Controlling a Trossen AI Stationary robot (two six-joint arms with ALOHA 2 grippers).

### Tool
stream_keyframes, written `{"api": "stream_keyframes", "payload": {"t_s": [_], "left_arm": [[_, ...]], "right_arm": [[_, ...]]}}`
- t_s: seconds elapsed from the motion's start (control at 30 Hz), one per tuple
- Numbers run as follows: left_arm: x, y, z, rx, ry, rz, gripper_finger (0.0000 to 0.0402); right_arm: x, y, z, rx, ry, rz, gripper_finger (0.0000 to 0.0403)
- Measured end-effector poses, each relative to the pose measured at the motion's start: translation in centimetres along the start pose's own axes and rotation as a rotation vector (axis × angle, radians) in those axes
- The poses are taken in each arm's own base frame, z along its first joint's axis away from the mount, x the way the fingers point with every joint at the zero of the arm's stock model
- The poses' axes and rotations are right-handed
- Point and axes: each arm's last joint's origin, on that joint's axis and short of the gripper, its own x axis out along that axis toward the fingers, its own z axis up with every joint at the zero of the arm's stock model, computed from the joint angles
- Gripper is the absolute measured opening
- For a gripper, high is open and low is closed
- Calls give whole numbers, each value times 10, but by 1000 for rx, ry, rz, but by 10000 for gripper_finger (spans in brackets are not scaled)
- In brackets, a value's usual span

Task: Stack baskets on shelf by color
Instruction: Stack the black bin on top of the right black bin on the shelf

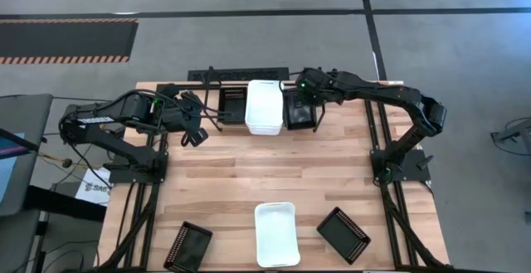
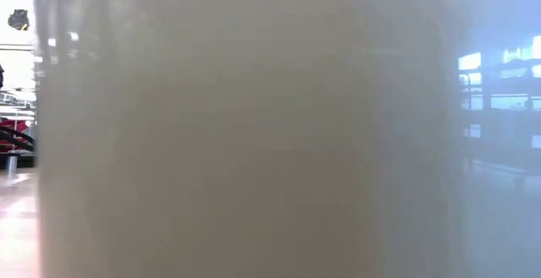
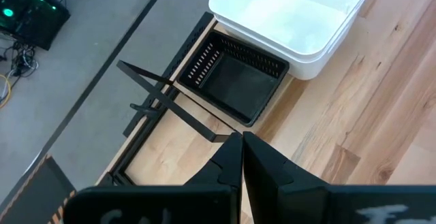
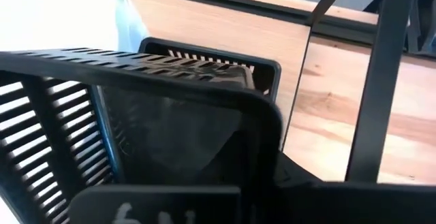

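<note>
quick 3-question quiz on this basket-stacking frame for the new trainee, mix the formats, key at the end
1. True or false: the left gripper holds a black basket.
2. Loose on the near part of the wooden table, how many small black mesh-sided plastic baskets lie there? A) one B) two C) three
3. Fill in: on the low black wire-frame shelf, the stacked large white smooth baskets sit ___ the black baskets on either side.

Key
1. False. Its fingers are shut on nothing, above the shelf's black basket.
2. B: one left and one right of the single white rounded basket.
3. Between. The right gripper is at the black basket on the right.
</note>
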Motion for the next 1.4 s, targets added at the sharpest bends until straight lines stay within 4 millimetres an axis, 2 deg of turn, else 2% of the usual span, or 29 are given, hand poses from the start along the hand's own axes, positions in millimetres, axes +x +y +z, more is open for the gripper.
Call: {"api": "stream_keyframes", "payload": {"t_s": [0.47,0.97,1.2,1.4], "left_arm": [[0,0,0,-15,0,0,0],[0,0,0,-27,0,-1,0],[0,0,0,-27,1,-2,0],[0,0,0,-27,1,-2,0]], "right_arm": [[0,1,1,-32,-33,-14,99],[-2,8,5,-56,-88,43,108],[-17,4,5,-51,-109,72,108],[-40,-5,9,-25,-174,97,108]]}}
